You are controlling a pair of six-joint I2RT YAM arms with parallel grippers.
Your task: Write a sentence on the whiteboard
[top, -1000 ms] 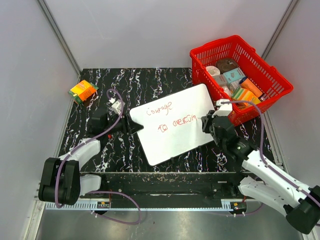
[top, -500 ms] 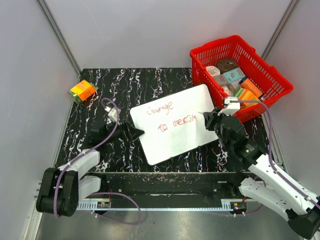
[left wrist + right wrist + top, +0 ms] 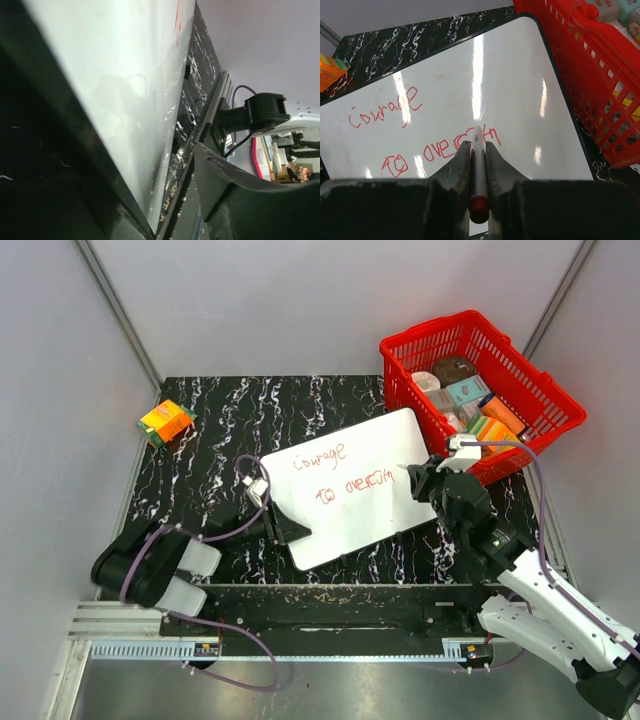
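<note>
The whiteboard (image 3: pixel 355 455) lies tilted on the black marbled table. The sentence (image 3: pixel 345 485) is red handwriting in two lines, "Courage" over "to overcom". My right gripper (image 3: pixel 418 480) is at the board's right edge, shut on a white marker with a red end cap (image 3: pixel 479 170). The marker's tip is over the last letters of the sentence (image 3: pixel 445 147). My left gripper (image 3: pixel 295 533) is at the board's near-left edge. In the left wrist view its fingers (image 3: pixel 240 200) stand apart with the edge of the whiteboard (image 3: pixel 125 75) between them, and a gap shows beside the board.
A red basket (image 3: pixel 530 435) with several packets stands at the back right, close to the board's right corner; it also shows in the right wrist view (image 3: pixel 600 75). An orange box (image 3: pixel 165 423) lies at the table's far left edge.
My left arm has moved lower and along the board's left side, and its gripper now sits at the near-left edge. My right gripper rose slightly, then held still.
</note>
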